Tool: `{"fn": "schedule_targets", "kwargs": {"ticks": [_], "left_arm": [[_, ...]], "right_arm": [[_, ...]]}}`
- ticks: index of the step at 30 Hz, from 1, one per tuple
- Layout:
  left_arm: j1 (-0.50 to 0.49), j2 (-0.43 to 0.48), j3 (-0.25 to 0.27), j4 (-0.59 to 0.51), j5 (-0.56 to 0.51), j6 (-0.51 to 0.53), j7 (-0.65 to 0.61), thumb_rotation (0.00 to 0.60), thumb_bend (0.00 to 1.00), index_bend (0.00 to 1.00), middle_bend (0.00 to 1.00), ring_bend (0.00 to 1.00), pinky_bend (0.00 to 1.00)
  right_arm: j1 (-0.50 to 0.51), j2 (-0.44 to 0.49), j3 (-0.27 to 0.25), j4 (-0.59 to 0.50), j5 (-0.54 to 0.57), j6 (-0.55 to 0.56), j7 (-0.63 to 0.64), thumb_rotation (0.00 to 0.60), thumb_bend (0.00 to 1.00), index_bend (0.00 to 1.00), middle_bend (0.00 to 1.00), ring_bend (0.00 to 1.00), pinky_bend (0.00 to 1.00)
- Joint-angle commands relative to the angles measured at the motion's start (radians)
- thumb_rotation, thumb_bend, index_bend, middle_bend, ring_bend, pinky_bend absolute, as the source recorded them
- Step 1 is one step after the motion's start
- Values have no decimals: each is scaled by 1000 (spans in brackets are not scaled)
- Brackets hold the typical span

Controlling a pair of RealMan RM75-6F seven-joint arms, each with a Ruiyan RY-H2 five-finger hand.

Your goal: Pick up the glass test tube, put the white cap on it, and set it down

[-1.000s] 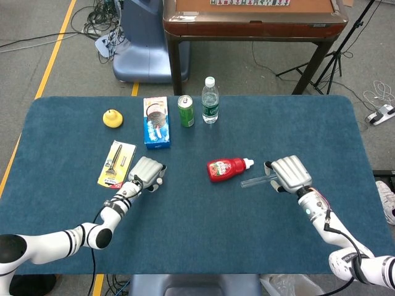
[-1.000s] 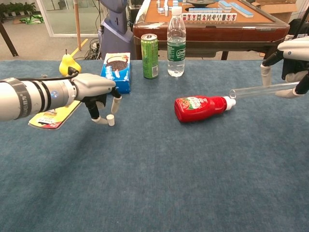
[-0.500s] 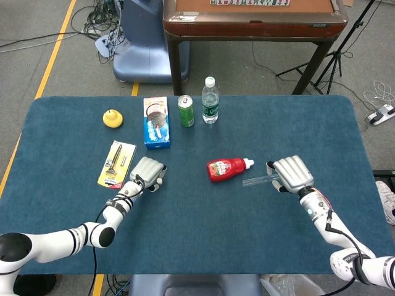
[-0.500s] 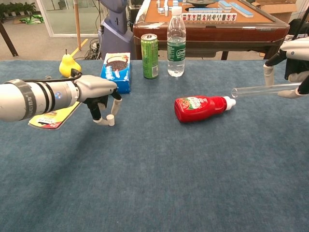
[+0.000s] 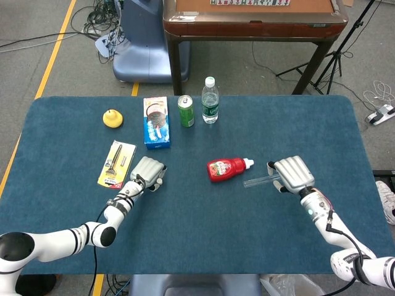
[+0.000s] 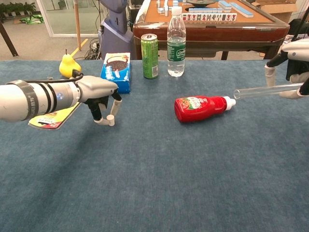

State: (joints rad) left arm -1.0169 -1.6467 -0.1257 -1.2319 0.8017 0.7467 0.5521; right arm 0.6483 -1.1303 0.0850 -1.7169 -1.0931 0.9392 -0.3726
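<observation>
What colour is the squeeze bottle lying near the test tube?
Red squeeze bottle with a white cap, clearest in the chest view.

The right hand (image 6: 294, 63) is cut off by the chest view's edge, hiding the glass test tube's (image 6: 265, 90) far end.

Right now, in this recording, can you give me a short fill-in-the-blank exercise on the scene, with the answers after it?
1. The clear glass test tube is held by the ____ hand.
2. The small white cap is pinched by the ____ hand.
3. The red ketchup bottle lies on its ____.
4. The green can stands beside the clear plastic ____ bottle.

Answers: right; left; side; water
</observation>
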Motion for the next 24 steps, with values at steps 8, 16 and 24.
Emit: {"fn": "schedule_targets", "kwargs": {"ticks": [8, 16, 24], "left_arm": [[-8, -5, 1, 6, -15, 2, 7, 600, 262, 528, 983, 1000, 1000], [-4, 3, -6, 6, -1, 6, -20, 600, 275, 555, 985, 1000, 1000], [48, 141, -54, -165, 57, 97, -104, 600, 276, 566, 988, 1000, 1000]], "right_arm": [[-2, -2, -1, 4, -1, -1, 3, 600, 654, 777, 1000, 1000, 1000], [-2, -5, 0, 9, -1, -4, 9, 600, 654, 784, 1000, 1000, 1000], [3, -47, 24, 27, -31, -1, 73, 600, 675, 798, 1000, 1000, 1000]]}}
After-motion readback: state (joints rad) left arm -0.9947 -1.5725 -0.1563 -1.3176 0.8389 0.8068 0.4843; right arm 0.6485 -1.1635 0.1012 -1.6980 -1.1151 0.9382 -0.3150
